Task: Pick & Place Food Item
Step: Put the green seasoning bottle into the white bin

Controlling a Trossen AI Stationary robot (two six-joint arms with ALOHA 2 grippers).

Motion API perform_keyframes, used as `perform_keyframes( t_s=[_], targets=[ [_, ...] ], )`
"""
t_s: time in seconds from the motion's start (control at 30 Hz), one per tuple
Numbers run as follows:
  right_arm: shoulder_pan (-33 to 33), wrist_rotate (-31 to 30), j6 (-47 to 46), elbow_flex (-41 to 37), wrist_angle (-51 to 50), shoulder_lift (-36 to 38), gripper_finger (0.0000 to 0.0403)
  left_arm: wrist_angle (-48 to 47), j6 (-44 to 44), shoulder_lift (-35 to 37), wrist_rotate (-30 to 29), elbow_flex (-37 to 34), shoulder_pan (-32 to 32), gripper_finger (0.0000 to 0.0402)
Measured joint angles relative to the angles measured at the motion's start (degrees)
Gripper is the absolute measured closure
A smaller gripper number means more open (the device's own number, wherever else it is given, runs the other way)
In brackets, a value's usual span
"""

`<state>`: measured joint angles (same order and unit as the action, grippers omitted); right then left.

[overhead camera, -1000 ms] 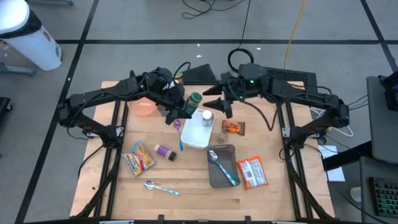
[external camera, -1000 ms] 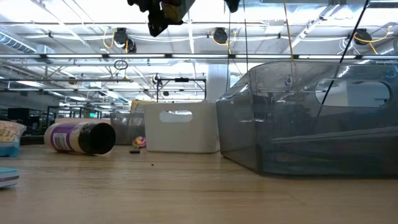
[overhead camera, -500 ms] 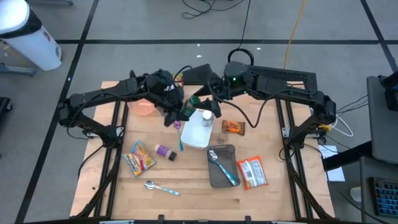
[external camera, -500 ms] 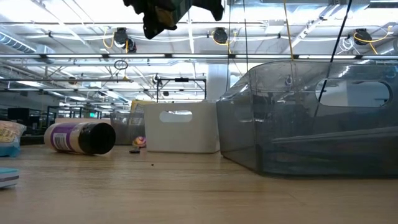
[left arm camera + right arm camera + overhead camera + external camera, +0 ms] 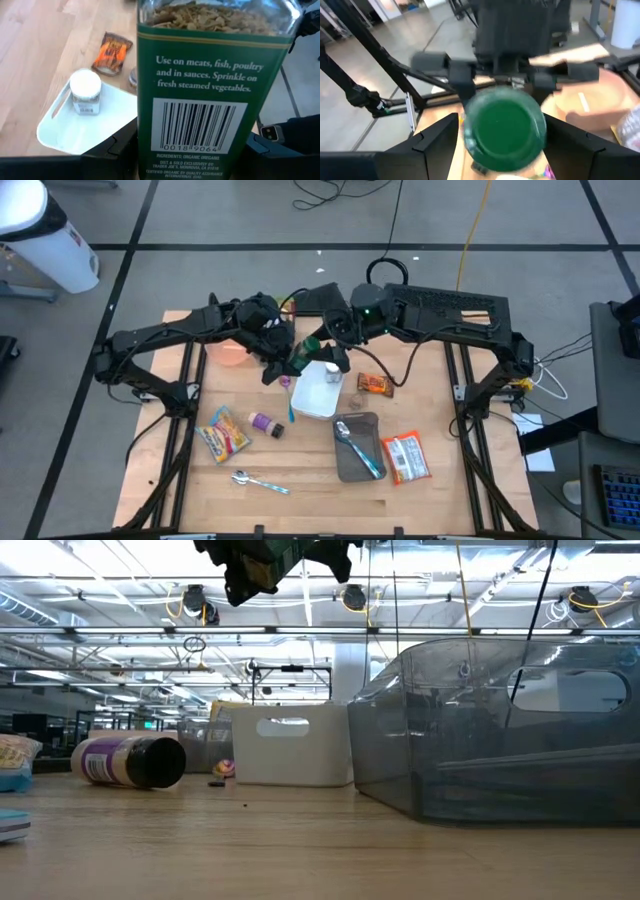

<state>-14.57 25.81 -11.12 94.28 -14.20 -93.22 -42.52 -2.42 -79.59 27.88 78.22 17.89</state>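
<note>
I am seeing bright, even light from ceiling lamps (image 5: 195,602) glaring in the low view. The green lid (image 5: 504,125) is looking blurred; the jar label (image 5: 197,100) is staying sharp.

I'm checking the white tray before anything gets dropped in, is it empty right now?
No, the left wrist view shows a small white-lidded jar standing inside the white tray, near one end.

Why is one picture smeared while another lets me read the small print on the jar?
Right wrist view: the green lid and the arm behind it are blurred. Left wrist view: the jar fills the frame, label and barcode sharp, the tray behind also clear. Low view: bright ceiling lights turn the arms overhead into dark silhouettes.
</note>
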Motion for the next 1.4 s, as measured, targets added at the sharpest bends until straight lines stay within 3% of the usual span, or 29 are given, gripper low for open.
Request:
perform_keyframes(
  t_s=[0.27,0.67,0.97,1.23,1.4],
  targets=[
    [0.1,1.3,-1.6,0.1,3.7,-1.9,0.0153,-1.1,0.1,0.0,0.1,0.0,0.0,0.0195],
    [0.2,0.8,-1.5,-0.1,3.1,-2.2,0.0207,-1.5,-0.8,0.0,0.1,0.1,0.1,0.0196],
    [0.2,1.0,-1.7,0.0,3.0,-2.2,0.0211,-1.4,-1.1,0.0,0.1,0.1,0.0,0.0196],
    [0.2,2.1,-1.7,0.0,3.1,-2.1,0.0211,-0.5,-1.7,0.0,0.4,0.1,0.0,0.0083],
    [0.2,1.5,-1.7,0.0,2.7,-2.1,0.0211,-0.5,-2.1,0.0,0.2,0.0,0.6,0.0062]
  ],
)
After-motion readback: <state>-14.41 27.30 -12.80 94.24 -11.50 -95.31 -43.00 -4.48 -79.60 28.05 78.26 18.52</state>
